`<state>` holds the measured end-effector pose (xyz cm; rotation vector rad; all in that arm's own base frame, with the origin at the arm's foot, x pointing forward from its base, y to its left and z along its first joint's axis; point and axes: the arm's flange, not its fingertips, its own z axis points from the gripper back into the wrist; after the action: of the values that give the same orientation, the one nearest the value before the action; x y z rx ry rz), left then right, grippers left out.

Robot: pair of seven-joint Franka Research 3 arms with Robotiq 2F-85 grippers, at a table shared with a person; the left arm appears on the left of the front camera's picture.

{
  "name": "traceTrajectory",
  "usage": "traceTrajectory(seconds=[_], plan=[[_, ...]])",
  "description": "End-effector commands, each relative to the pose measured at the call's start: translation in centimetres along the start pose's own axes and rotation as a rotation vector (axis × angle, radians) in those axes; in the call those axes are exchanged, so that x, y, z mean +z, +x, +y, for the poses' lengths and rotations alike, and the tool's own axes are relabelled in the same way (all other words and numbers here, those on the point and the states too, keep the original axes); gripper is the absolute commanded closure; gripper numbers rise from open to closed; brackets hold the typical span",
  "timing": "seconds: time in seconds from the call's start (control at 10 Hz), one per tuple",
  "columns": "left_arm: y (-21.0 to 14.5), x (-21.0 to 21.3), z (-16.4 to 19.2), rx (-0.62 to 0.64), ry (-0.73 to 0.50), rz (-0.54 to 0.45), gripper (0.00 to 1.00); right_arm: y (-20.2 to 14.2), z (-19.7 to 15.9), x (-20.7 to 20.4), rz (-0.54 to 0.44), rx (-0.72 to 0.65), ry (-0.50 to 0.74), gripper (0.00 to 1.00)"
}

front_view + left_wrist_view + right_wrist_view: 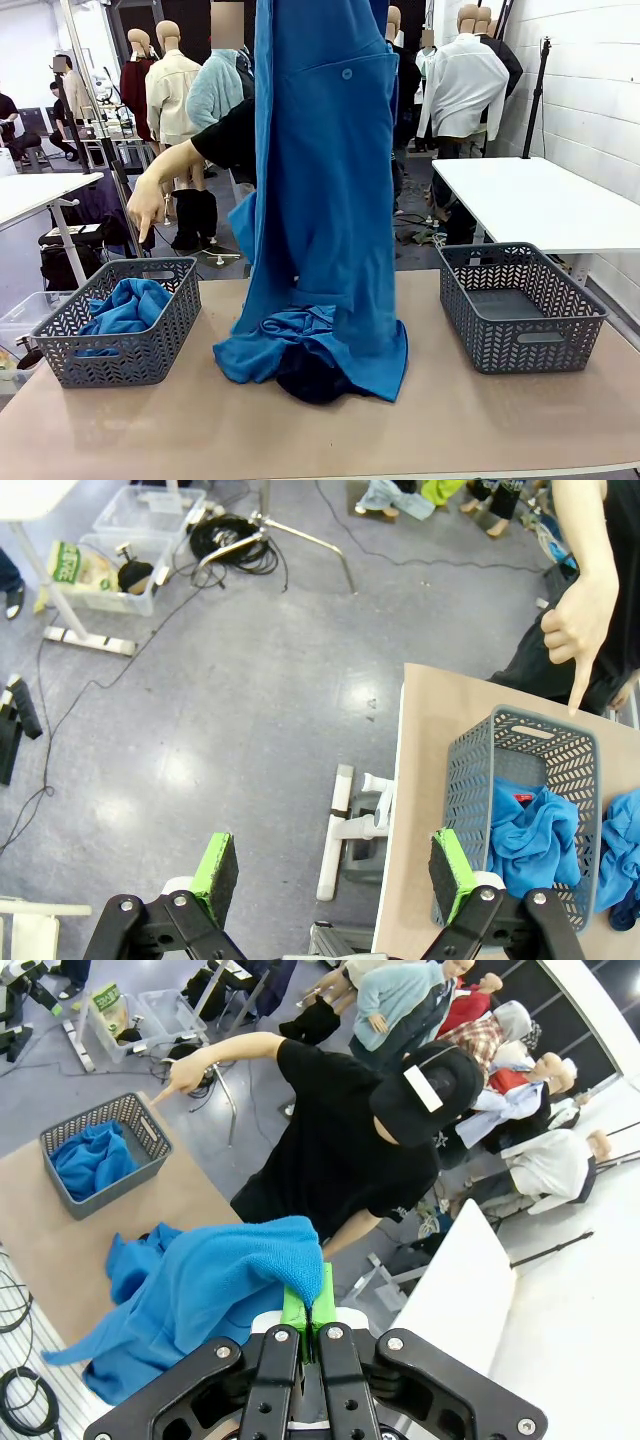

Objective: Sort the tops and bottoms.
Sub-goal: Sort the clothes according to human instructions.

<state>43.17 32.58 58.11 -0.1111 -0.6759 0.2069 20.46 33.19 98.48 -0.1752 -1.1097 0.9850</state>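
My right gripper (308,1305) is shut on the edge of a bright blue top (200,1290), held high above the table. In the front view this top (320,200) hangs down the middle, and its lower end rests on a heap on the table. Under that heap lies the dark navy bottoms (308,382). Another blue top (125,305) lies in the left grey basket (130,352). My left gripper (333,872) stands open over the floor beside that basket (470,780), with nothing between its green pads (215,865).
A person in a black t-shirt (330,1150) stands at the far side and points a finger (148,205) down at the left basket. An empty grey basket (520,345) stands at the right. Bare tan table (480,420) lies in front.
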Motion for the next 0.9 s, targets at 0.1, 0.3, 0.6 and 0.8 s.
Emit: traceTrajectory(seconds=[0.1, 0.3, 0.6, 0.8], plan=[[-0.32, 0.10, 0.20, -0.018, 0.011, -0.004, 0.00, 0.03, -0.49, 0.71, -0.018, -0.003, -0.012, 1.00], [-0.32, 0.10, 0.20, -0.018, 0.011, -0.004, 0.00, 0.03, -0.49, 0.71, -0.018, -0.003, -0.012, 1.00], [-0.32, 0.10, 0.20, -0.018, 0.011, -0.004, 0.00, 0.03, -0.49, 0.71, -0.018, -0.003, -0.012, 1.00], [-0.32, 0.10, 0.20, -0.018, 0.011, -0.004, 0.00, 0.03, -0.49, 0.71, -0.018, -0.003, -0.012, 1.00]])
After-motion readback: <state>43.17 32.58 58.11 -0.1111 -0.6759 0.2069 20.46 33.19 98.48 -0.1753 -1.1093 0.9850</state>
